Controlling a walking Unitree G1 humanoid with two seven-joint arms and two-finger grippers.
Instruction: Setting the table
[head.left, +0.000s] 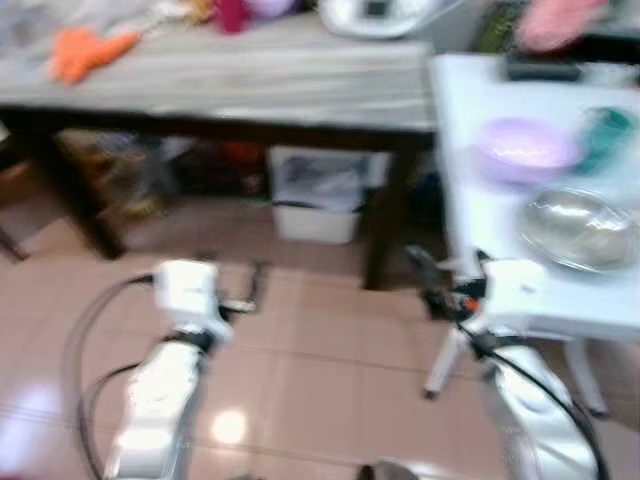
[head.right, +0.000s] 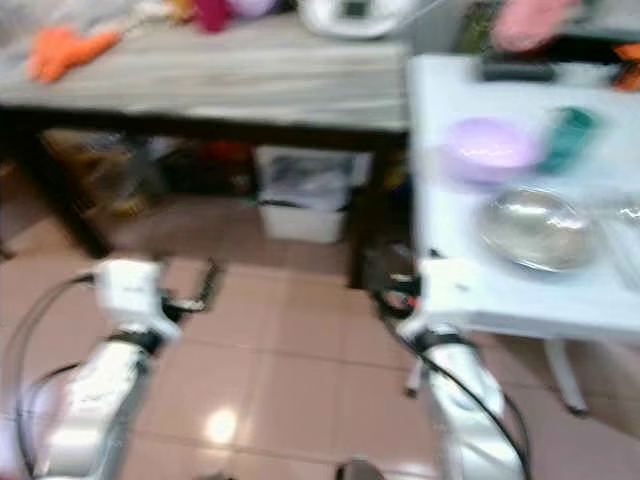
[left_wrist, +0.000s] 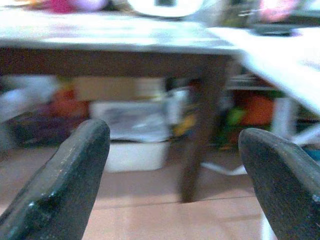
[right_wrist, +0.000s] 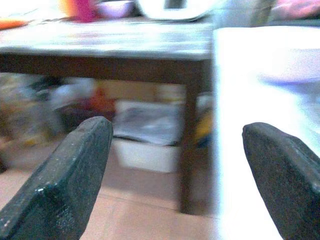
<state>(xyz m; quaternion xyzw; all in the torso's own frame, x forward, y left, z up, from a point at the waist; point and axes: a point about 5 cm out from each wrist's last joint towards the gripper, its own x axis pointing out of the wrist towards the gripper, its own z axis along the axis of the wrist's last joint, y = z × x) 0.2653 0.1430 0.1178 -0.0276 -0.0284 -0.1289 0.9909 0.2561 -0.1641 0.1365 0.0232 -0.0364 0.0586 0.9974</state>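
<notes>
The head views are blurred. Both arms are raised in front of the robot over a pinkish tiled floor (head.left: 300, 380). The left end effector (left_wrist: 172, 175) is held above the floor, short of a long grey-topped wooden bench (head.left: 250, 80), and its two black fingers (left_wrist: 65, 185) stand wide apart with nothing between them. The right end effector (right_wrist: 175, 175) is at the near corner of a white bench (head.left: 480, 210) on the robot's right; its fingers (right_wrist: 65, 180) are also spread wide and empty.

On the white bench a metal bowl (head.left: 578, 228) sits nearest the robot, with a lilac bowl (head.left: 525, 148) behind it and a teal cup (head.left: 607, 135) just beside the lilac bowl, farther right. A pink object (head.left: 560, 20), too blurred to name, lies at the far end.

On the grey bench an orange object (head.left: 85, 52) rests toward the left end, and a white appliance (head.left: 375, 15) sits at the far right edge. Under this bench stands a white bin (head.left: 318, 195) among colourful clutter that cannot be made out.
</notes>
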